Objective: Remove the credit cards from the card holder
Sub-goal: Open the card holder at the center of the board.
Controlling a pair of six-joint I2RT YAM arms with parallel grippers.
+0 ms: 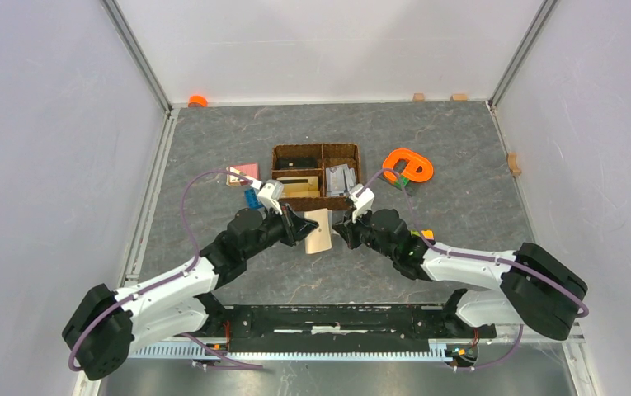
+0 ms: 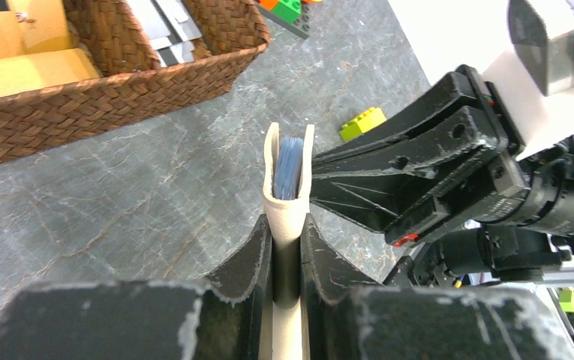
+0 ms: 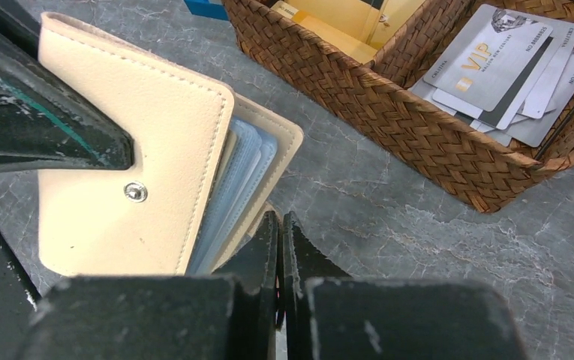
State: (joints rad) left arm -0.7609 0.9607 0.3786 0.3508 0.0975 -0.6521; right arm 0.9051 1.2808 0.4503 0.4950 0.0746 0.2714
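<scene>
The beige card holder (image 1: pixel 318 231) is held off the table just in front of the basket, and my left gripper (image 2: pixel 287 221) is shut on its folded spine. It stands slightly open, with pale blue-grey sleeves (image 3: pixel 235 176) showing between the covers (image 2: pixel 290 169). The snap (image 3: pixel 135 192) is undone. My right gripper (image 3: pixel 280 217) is shut at the holder's lower right edge, beside the back cover, with the holder's beige closing strap between its fingers. Several credit cards (image 3: pixel 505 71) lie in the basket's right compartment. Whether any cards sit in the sleeves I cannot tell.
The brown woven divided basket (image 1: pixel 315 147) stands just beyond both grippers. An orange clamp-like object (image 1: pixel 407 165) lies to its right, and pink (image 1: pixel 244 175) and blue (image 1: pixel 251 198) blocks to its left. A yellow-green brick (image 2: pixel 362 124) lies near the right arm.
</scene>
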